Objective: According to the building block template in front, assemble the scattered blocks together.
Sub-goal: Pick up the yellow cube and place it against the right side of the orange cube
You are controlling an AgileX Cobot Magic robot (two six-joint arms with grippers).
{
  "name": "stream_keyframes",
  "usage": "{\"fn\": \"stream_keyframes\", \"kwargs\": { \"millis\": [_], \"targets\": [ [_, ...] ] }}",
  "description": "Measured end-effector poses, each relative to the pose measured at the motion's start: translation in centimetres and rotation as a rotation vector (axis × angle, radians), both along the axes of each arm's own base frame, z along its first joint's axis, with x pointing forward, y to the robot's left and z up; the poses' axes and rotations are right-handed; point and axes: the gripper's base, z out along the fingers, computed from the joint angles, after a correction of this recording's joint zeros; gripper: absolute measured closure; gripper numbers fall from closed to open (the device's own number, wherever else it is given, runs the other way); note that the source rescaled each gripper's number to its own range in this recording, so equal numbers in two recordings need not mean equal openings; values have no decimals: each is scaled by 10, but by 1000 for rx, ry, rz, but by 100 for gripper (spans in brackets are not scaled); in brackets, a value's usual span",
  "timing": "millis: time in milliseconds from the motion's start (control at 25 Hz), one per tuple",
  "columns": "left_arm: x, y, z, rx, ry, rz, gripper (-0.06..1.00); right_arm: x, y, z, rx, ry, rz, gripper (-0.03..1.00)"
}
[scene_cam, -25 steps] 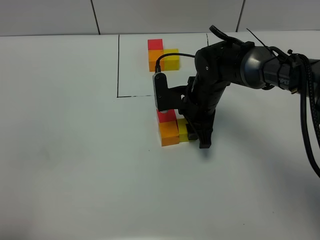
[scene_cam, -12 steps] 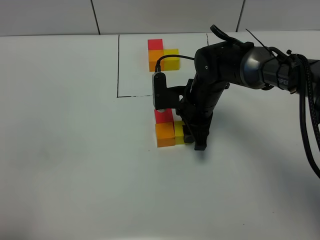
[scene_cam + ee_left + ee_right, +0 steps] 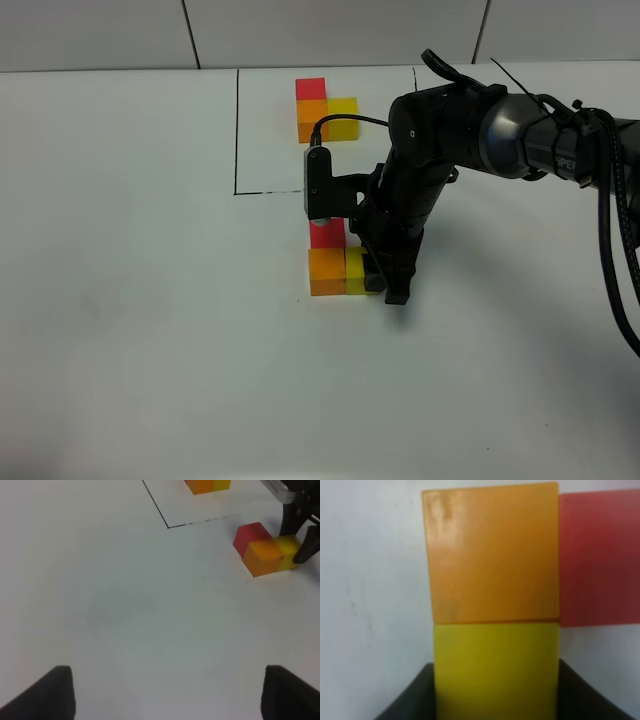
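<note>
The building block template (image 3: 325,108) is an L of small red, orange and yellow cubes inside the black-lined square at the back; its edge also shows in the left wrist view (image 3: 207,485). The scattered blocks sit together mid-table: red cube (image 3: 327,235), orange cube (image 3: 327,272) in front of it, yellow cube (image 3: 356,272) to the orange's right. My right gripper (image 3: 372,276) points down and is shut on the yellow cube (image 3: 495,670), which touches the orange cube (image 3: 492,555); the red cube (image 3: 597,560) adjoins the orange. My left gripper (image 3: 167,695) is open and empty, far from the blocks (image 3: 264,556).
The white table (image 3: 150,330) carries a black-lined square (image 3: 237,130) around the template. The right arm (image 3: 450,130) and its wrist camera (image 3: 320,185) hang over the space between the template and the three cubes.
My right gripper has slid left with the yellow cube. The orange and red cubes shifted slightly left and squared up, so the yellow cube now sits flush beside the orange.
</note>
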Motion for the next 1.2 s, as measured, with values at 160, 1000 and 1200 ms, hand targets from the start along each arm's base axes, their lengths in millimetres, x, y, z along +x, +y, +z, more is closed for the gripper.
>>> {"fn": "stream_keyframes", "kwargs": {
  "millis": [160,1000,1200],
  "targets": [
    [0,0,0,0,0,0,14,0,0,0,3,2,-2,96],
    [0,0,0,0,0,0,14,1,1,-4,9,3,-9,87],
    [0,0,0,0,0,0,14,0,2,-4,3,4,-14,33]
  ]
}}
